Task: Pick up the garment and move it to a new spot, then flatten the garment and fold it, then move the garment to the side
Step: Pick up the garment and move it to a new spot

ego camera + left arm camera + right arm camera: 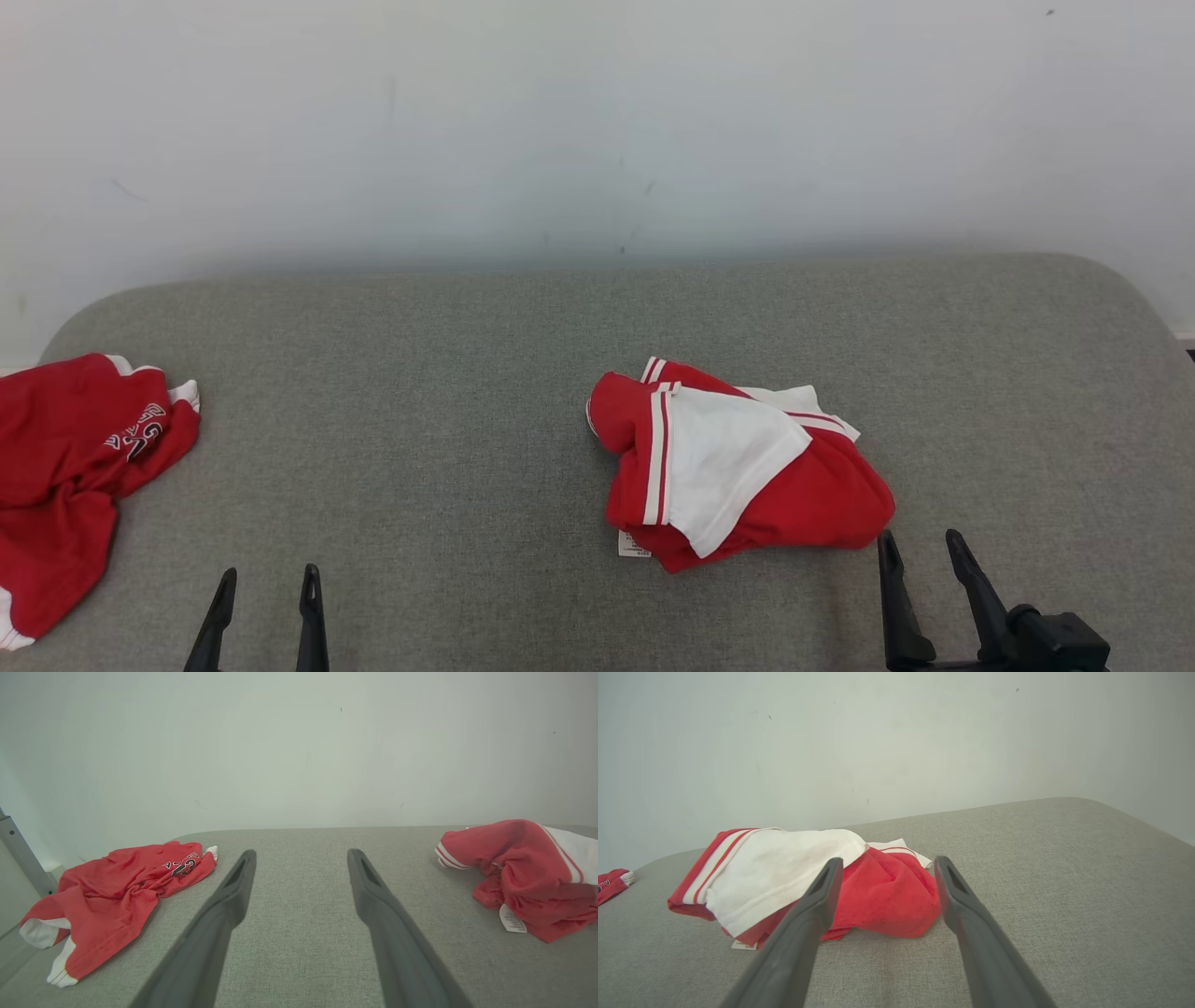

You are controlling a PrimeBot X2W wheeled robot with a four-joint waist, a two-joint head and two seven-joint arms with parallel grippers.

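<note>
A crumpled red and white garment (pixel 738 464) lies bunched on the grey padded table, right of centre, with a small label at its near edge. It also fills the left middle of the right wrist view as the garment (pixel 798 882) and shows at the right edge of the left wrist view as the garment (pixel 528 868). My right gripper (pixel 920 541) stands open just in front of the heap's near right corner, nothing between its fingers (pixel 817 905). My left gripper (pixel 268 579) is open at the lower left over bare table, well apart from it.
Another red garment with lettering (pixel 70 467) lies at the table's left edge, also seen as the red garment (pixel 121 886) in the left wrist view. The grey table (pixel 448 448) has rounded far corners and meets a pale wall behind.
</note>
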